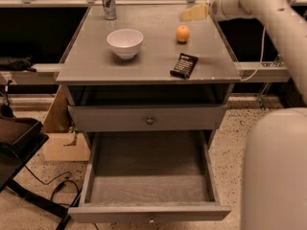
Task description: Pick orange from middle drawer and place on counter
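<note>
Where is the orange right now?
In the camera view, the orange sits on the counter, right of the white bowl and behind the dark packet. The gripper is just behind it, at the counter's back right.

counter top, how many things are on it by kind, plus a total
On the counter:
orange: 1
white bowl: 1
can: 1
dark packet: 1
total: 4
Not counted: the gripper, at the counter's back right, apart from the orange.
</note>
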You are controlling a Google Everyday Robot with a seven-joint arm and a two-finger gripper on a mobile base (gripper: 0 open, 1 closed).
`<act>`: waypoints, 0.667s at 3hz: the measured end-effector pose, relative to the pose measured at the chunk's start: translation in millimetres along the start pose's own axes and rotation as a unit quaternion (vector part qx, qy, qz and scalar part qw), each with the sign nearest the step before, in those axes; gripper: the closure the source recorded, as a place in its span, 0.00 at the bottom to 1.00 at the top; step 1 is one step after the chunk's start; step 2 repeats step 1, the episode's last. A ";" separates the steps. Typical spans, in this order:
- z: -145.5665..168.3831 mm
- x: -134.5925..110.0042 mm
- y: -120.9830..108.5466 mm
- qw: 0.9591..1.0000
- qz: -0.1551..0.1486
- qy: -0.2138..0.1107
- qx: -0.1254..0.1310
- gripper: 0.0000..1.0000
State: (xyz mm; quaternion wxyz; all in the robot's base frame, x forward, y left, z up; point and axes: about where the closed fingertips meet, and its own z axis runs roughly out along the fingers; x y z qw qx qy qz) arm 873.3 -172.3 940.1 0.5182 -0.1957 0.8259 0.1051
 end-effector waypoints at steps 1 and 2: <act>-54.9 -20.0 8.0 0.999 -0.023 -0.033 0.019 0.00; -54.9 -20.0 8.0 0.999 -0.023 -0.033 0.019 0.00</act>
